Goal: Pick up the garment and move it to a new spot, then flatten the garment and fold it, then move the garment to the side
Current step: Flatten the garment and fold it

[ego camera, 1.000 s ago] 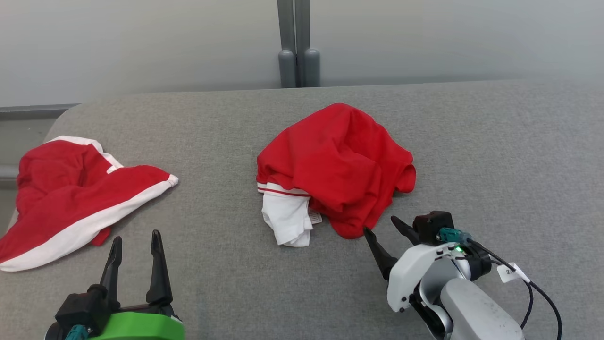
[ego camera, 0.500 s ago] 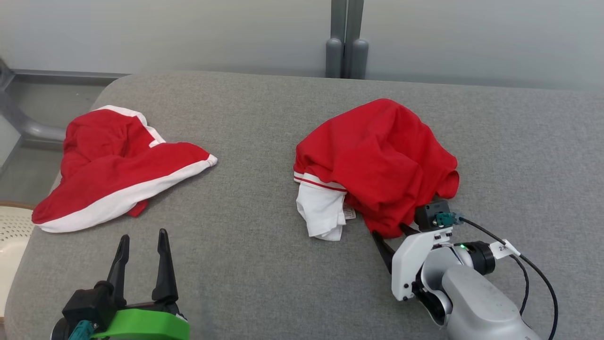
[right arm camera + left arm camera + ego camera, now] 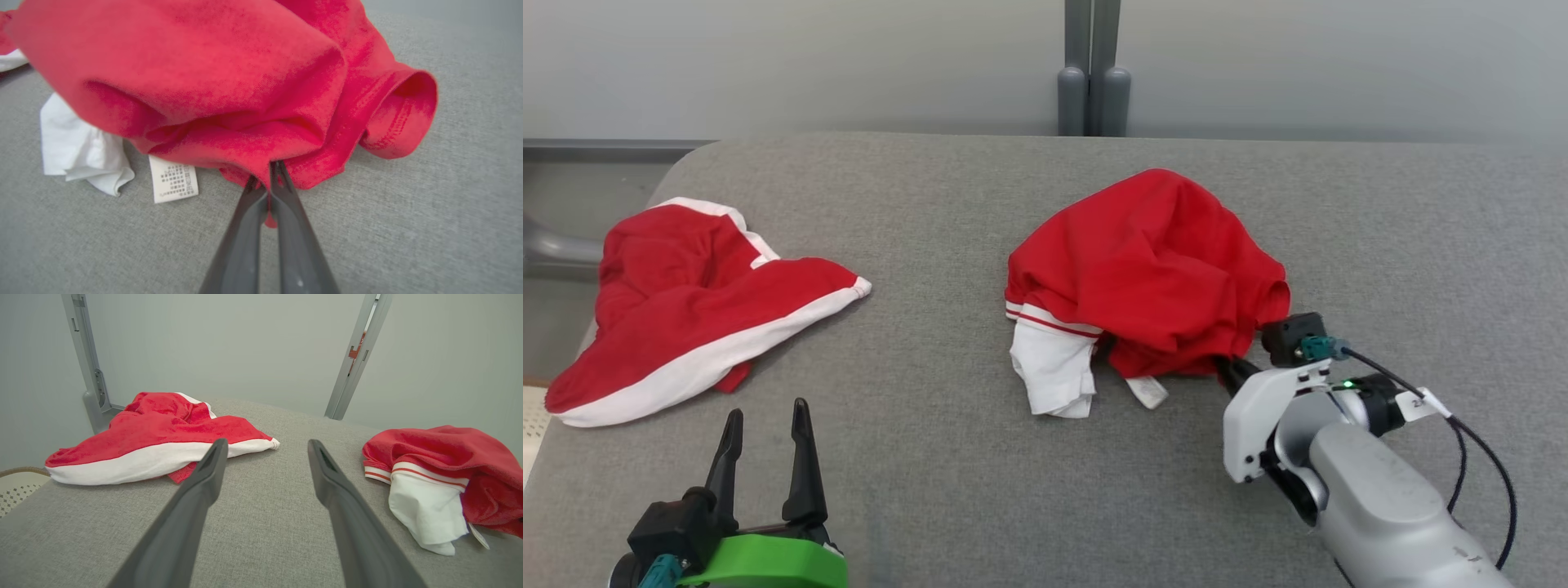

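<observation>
The garment (image 3: 1152,269), a crumpled red piece with a white part (image 3: 1052,371) at its near left, lies heaped on the grey padded table (image 3: 947,474), a little right of the middle. The white part joins the red at a band of thin red and white stripes. A white care label (image 3: 173,183) lies flat on the table just beside the garment's near edge, between the white part and the gripped fold.

The right gripper (image 3: 269,171) is clenched on the garment. Its two dark fingers are pressed together with a fold of the red near edge pinched between them (a scrap of red cloth pokes out lower down between the fingers). To the right of the grip, a rolled red hem opening rests on the table.

The left gripper (image 3: 765,425) is released, its fingers spread apart over the near left of the table, with bare grey fabric seen between them. It is well apart from the garment.

A second red garment (image 3: 686,302) with a broad white border lies near the table's left end, apart from the first.

Beyond that left end sits a pale perforated basket (image 3: 16,490) with a tan rim; only a corner is in view, so I cannot tell what is in it.
</observation>
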